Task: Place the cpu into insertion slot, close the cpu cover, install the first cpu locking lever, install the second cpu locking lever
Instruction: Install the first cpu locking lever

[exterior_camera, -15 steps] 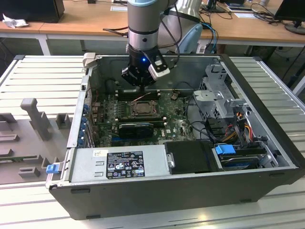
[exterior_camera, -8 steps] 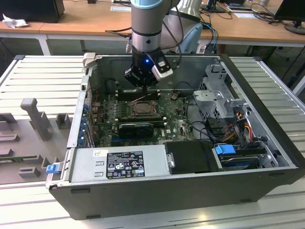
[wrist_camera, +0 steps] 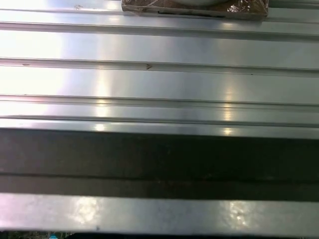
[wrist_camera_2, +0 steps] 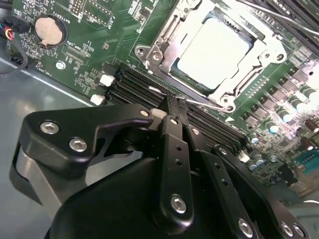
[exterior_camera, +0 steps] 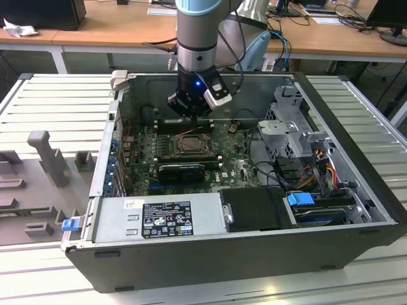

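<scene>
CPU (wrist_camera_2: pixel 212 54): seated in insertion slot (wrist_camera_2: pixel 164 69), cpu cover (wrist_camera_2: pixel 249 74) down over it, just ahead of gripper (wrist_camera_2: pixel 175 102) tips. Gripper: fingers clenched together, nothing held, over memory slots (wrist_camera_2: pixel 144 87) beside socket. Locking lever (wrist_camera_2: pixel 207 103) wire near tips.

- Open from above: insertion slot (exterior_camera: pixel 191 143), inside the case walls (exterior_camera: pixel 210 251).
- Obstructions at the exterior view's right: drive cage (exterior_camera: pixel 294 121), cable bundle (exterior_camera: pixel 315 166).
- Near side: power supply (exterior_camera: pixel 159 219) blocking low approach.
- Memory slots (wrist_camera_2: pixel 144 89) just beside the socket.
</scene>
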Robot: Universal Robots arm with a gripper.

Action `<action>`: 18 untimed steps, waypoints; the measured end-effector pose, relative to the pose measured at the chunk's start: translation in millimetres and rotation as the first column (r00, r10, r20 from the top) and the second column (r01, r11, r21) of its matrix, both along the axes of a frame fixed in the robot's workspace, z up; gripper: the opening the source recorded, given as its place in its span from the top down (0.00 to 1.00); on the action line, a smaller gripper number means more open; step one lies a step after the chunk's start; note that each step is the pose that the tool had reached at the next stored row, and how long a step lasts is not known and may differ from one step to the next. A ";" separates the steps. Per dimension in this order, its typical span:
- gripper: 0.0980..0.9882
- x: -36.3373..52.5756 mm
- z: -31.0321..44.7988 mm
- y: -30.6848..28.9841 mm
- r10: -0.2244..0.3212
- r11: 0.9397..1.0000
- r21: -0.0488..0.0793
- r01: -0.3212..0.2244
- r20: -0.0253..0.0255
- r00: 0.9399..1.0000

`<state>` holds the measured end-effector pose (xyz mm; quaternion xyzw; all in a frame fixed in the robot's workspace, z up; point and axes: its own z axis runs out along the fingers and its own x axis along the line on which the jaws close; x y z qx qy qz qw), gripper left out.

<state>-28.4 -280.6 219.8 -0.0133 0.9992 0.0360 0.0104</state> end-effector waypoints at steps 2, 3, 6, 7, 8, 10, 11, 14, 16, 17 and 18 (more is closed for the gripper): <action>0.99 2.3 -1.5 0.0 0.000 1.000 0.000 0.000 0.000 1.000; 0.99 3.6 -2.5 0.0 0.000 1.000 0.000 0.000 0.000 1.000; 0.99 5.1 -7.8 0.0 0.000 1.000 0.000 0.000 0.000 1.000; 0.99 5.2 -8.8 0.0 0.000 1.000 0.000 0.000 0.000 1.000; 0.99 5.3 -9.4 0.0 0.000 1.000 0.000 0.000 0.000 1.000; 0.99 5.6 -10.6 0.0 0.000 1.000 0.000 0.000 0.000 1.000; 0.99 6.0 -11.3 0.0 0.000 1.000 -0.001 0.000 0.000 1.000; 0.99 7.2 -13.2 0.0 0.000 1.000 -0.002 0.000 0.000 1.000; 0.99 7.4 -14.1 0.0 0.000 1.000 -0.004 0.000 0.000 1.000; 0.99 7.6 -14.6 0.0 0.000 1.000 -0.008 0.000 0.000 1.000; 0.99 7.7 -14.7 0.0 0.000 1.000 -0.010 0.000 0.000 1.000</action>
